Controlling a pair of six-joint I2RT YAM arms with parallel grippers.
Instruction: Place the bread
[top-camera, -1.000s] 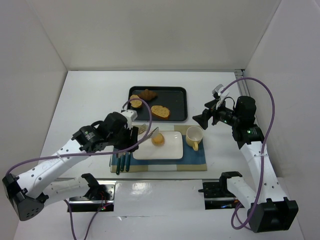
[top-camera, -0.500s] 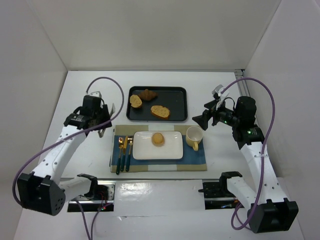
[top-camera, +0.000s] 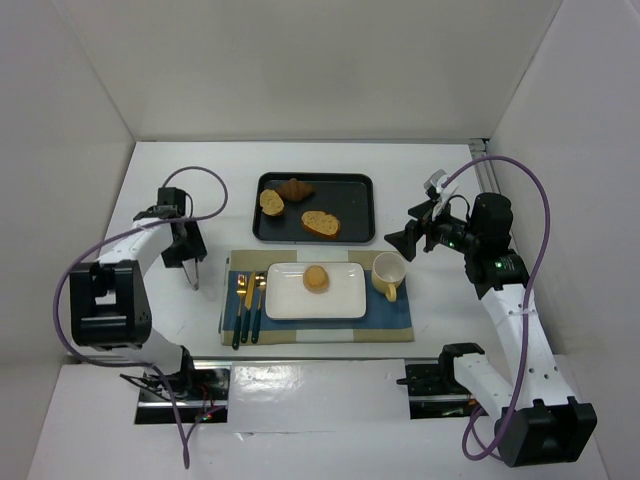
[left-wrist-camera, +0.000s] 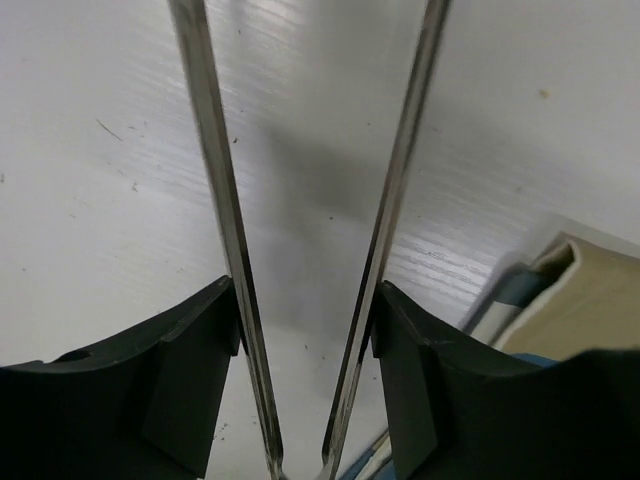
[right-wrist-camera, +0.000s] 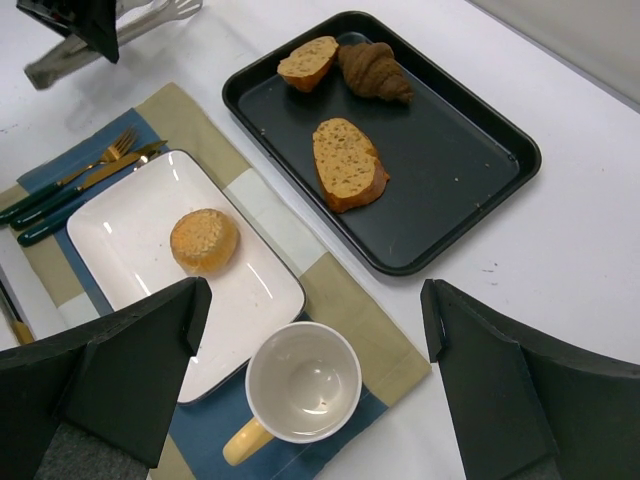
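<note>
The bread, a small round golden bun (top-camera: 316, 279), lies on the white rectangular plate (top-camera: 345, 300), near its middle, and also shows in the right wrist view (right-wrist-camera: 204, 240). My left gripper (top-camera: 185, 245) is over the bare table left of the placemat. It is shut on metal tongs (left-wrist-camera: 225, 200), whose arms are spread with nothing between them; the tong tips (top-camera: 194, 284) point at the table. My right gripper (top-camera: 405, 240) hovers open and empty above and right of the yellow cup (top-camera: 388, 274).
A black tray (top-camera: 355, 215) behind the placemat holds a croissant (top-camera: 295, 188) and two toasted slices (top-camera: 321, 223). A fork and knives (top-camera: 245, 300) lie on the blue and tan placemat (top-camera: 395, 315) left of the plate. White walls enclose the table.
My left arm has swung from over the plate back to the left of the placemat, taking the tongs along. The bun stays on the plate. The right arm has not moved.
</note>
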